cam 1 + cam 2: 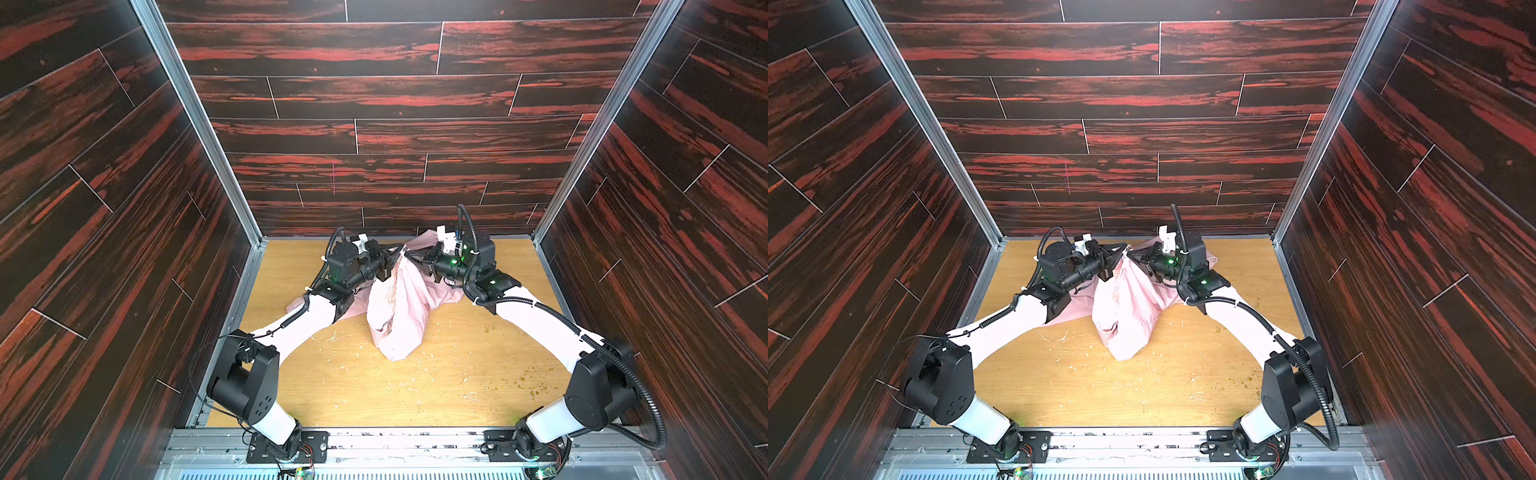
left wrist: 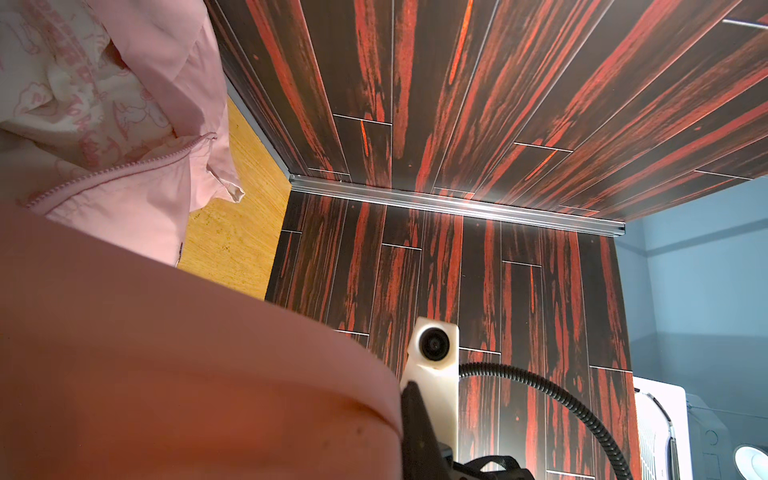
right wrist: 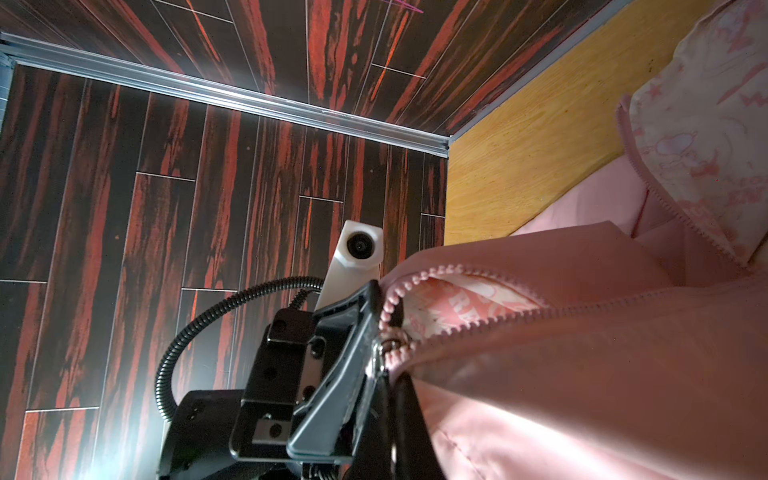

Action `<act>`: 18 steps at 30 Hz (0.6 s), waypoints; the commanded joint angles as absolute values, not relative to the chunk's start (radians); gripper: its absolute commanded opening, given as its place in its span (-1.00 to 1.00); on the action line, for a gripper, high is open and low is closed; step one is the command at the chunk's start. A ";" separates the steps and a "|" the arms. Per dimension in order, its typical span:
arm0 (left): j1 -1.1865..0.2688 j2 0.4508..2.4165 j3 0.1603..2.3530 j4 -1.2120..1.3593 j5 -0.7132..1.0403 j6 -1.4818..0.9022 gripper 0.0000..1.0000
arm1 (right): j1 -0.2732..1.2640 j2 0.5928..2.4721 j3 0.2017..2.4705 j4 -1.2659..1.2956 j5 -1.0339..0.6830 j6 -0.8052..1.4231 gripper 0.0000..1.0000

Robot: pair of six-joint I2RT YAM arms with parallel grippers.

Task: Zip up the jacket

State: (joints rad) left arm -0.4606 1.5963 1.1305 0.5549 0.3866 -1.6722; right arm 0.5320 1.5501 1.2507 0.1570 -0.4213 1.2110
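The light pink jacket (image 1: 399,316) (image 1: 1129,316) hangs in a bunch over the wooden table, lifted at its top where both grippers meet. My left gripper (image 1: 395,257) (image 1: 1119,255) is shut on the fabric beside the zipper, and pink cloth (image 2: 145,353) hides its jaws in the left wrist view. My right gripper (image 3: 388,374) (image 1: 412,257) is shut at the metal zipper slider (image 3: 388,347). Beyond the slider the pink zipper teeth (image 3: 457,272) part, and the pale printed lining (image 3: 465,303) shows between them. The left gripper's grey finger (image 3: 336,365) stands right against the slider.
Dark red wood-pattern walls (image 1: 374,137) close in the back and both sides. A sleeve (image 1: 297,305) lies under the left arm. Pale crumbs (image 1: 332,336) and greenish specks (image 1: 532,386) dot the tabletop (image 1: 415,395). A metal rail (image 1: 407,440) runs along the near edge.
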 commanded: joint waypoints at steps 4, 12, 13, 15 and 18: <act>-0.430 1.546 1.177 0.783 0.263 -1.677 -1.00 | 0.637 1.560 1.255 -0.045 -0.700 1.175 -1.00; -0.429 1.531 1.138 0.766 0.286 -1.663 -1.00 | 0.573 1.544 1.216 -0.045 -0.759 1.162 -1.00; -0.429 1.528 1.129 0.765 0.288 -1.663 -1.00 | 0.563 1.537 1.214 -0.063 -0.767 1.146 -0.96; -0.430 1.523 1.111 0.765 0.295 -1.663 -1.00 | 0.532 1.512 1.219 -0.139 -0.771 1.083 -0.69; -0.430 1.523 1.094 0.771 0.317 -1.664 -1.00 | 0.481 1.469 1.235 -0.265 -0.778 0.972 -0.38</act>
